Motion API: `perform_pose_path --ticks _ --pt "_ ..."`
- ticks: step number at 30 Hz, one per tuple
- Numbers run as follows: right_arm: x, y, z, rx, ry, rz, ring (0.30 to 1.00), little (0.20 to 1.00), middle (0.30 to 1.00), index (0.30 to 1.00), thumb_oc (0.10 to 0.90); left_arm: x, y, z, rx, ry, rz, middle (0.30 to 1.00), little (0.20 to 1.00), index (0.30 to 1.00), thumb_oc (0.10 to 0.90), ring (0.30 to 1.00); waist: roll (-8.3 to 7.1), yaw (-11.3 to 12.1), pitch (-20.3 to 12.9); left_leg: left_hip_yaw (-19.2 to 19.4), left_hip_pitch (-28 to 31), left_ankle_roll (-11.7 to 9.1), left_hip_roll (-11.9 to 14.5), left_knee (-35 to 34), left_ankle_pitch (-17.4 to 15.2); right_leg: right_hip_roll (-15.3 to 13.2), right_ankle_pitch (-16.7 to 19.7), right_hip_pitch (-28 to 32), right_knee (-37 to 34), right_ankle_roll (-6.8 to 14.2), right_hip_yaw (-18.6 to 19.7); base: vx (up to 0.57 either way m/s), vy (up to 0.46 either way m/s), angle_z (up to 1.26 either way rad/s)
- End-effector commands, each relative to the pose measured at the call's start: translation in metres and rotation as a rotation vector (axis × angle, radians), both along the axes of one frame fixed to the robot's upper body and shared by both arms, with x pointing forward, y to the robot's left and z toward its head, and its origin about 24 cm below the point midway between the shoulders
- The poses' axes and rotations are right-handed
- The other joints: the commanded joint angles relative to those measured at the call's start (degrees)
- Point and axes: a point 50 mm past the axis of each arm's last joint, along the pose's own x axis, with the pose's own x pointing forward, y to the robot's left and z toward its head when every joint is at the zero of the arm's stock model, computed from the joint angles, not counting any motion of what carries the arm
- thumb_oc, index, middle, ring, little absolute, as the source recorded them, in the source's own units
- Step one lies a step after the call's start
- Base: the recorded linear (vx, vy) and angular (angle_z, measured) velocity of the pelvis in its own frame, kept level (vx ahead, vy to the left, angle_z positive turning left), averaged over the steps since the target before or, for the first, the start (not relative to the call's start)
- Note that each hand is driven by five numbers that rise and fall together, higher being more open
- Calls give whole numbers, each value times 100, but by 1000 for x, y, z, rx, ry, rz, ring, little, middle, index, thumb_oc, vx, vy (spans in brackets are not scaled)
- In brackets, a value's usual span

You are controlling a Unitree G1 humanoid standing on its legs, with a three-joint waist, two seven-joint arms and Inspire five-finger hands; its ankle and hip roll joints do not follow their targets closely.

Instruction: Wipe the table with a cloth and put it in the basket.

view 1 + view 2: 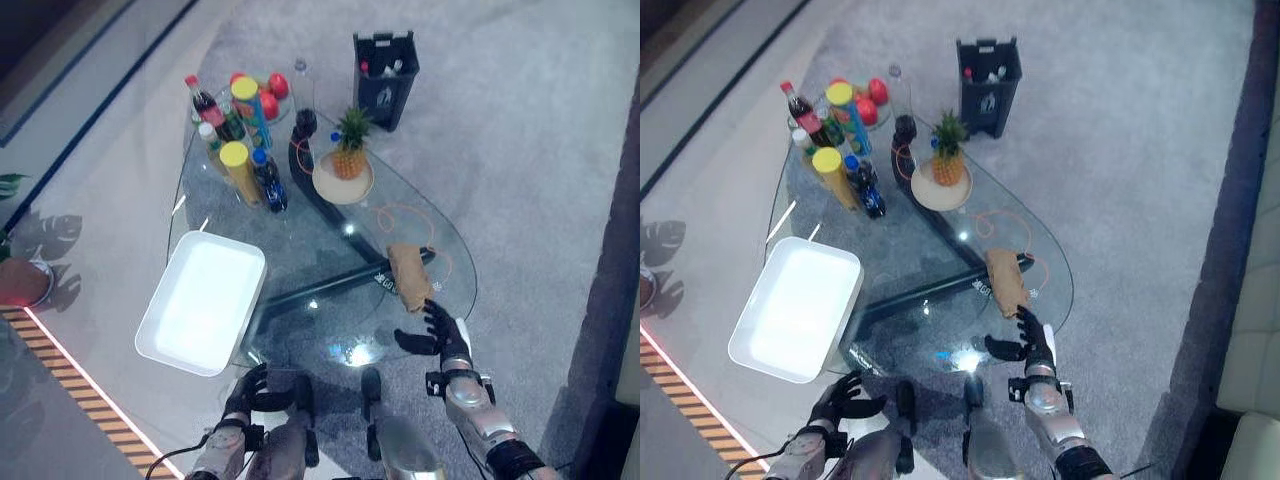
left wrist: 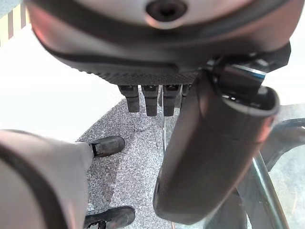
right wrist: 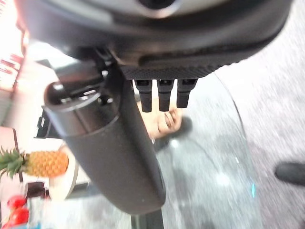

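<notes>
The tan cloth lies near the glass table's right edge, its long axis running away from the robot. The right hand hovers just short of its near end, fingers relaxed, thumb spread. The left hand hangs low by the white basket, fingers loose.

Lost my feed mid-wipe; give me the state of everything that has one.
cloth: crumpled on the glass table, not held
right hand: open, just short of the cloth
left hand: open, low at the table's near edge
white basket: empty
pineapple: upright on its plate
</notes>
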Motion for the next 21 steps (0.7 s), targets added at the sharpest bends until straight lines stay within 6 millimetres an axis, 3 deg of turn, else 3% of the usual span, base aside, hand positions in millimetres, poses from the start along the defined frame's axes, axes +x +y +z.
perform_pose_path --ticks 1,5,10,21 --pt "26 -6 62 -94 -328 -80 900 900 900 900 800 5 -2 5 36 -53 1 900 900 900 800 900 -26 -48 142 -244 -696 122 -328 1181 -748 -37 -484 -741 1142 -18 -186 -55 19 -1" --pt "40 -10 95 -166 -459 -174 900 900 900 900 800 15 -1 11 36 -92 16 900 900 900 800 900 9 -41 430 -259 -1079 133 -378 1464 -783 -46 -502 -1142 1406 -42 -201 -43 26 -1" --pt "48 -14 125 -238 -568 -280 900 900 900 900 800 19 -2 13 34 -114 22 900 900 900 800 900 77 -39 451 -279 -1702 138 -453 1737 -800 -25 -519 -1773 1643 -77 -156 0 13 -1" --pt "61 -14 172 -206 -723 -416 900 900 900 900 800 43 -16 31 3 -207 9 900 900 900 800 900 197 45 451 -265 -3034 115 -497 2202 -730 -22 -503 -3105 2144 -135 -182 21 30 1"
